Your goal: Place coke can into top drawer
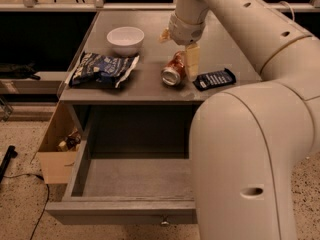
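Observation:
The coke can (173,69) lies on its side on the grey counter (150,91), silver end toward me. My gripper (178,49) hangs over it, open. One pale finger (192,61) stands against the can's right side, and the other finger (164,35) is behind the can to its upper left. The can rests on the counter, not lifted. Below the counter the top drawer (120,211) is pulled out and empty, with its small knob (164,221) on the front panel.
A white bowl (125,38) and a blue crumpled snack bag (102,69) sit left on the counter. A dark blue flat snack bar (215,79) lies right of the can. A cardboard box (56,146) stands on the floor at left. My arm (250,149) fills the right side.

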You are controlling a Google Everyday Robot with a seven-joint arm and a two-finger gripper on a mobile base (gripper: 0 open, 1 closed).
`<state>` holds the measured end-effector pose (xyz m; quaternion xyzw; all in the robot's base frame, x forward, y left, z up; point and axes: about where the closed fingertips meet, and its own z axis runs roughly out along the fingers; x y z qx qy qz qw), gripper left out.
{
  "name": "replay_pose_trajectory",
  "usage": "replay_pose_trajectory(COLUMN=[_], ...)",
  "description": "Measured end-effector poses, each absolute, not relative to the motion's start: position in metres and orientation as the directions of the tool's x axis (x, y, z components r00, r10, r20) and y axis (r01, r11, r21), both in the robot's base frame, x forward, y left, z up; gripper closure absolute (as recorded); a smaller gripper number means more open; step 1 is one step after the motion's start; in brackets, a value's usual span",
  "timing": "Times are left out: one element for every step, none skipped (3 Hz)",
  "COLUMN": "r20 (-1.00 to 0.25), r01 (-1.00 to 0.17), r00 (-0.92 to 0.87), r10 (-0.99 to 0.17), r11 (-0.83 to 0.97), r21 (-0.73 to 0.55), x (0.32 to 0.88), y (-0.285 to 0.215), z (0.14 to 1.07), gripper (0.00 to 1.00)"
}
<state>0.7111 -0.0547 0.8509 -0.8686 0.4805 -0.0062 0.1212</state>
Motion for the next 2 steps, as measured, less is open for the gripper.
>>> replay_pose_trajectory(r20=[-0.102, -0.102], r01=[-0.833, -0.833], r00=[0.541, 0.541], r10=[-0.835, -0.835], r11=[-0.516, -0.516], r21=[-0.198, -0.199], x=[0.7118, 0.7119], y=[-0.0558, -0.0557], z=[0.8394, 0.8393], gripper=[0.0, 0.17])
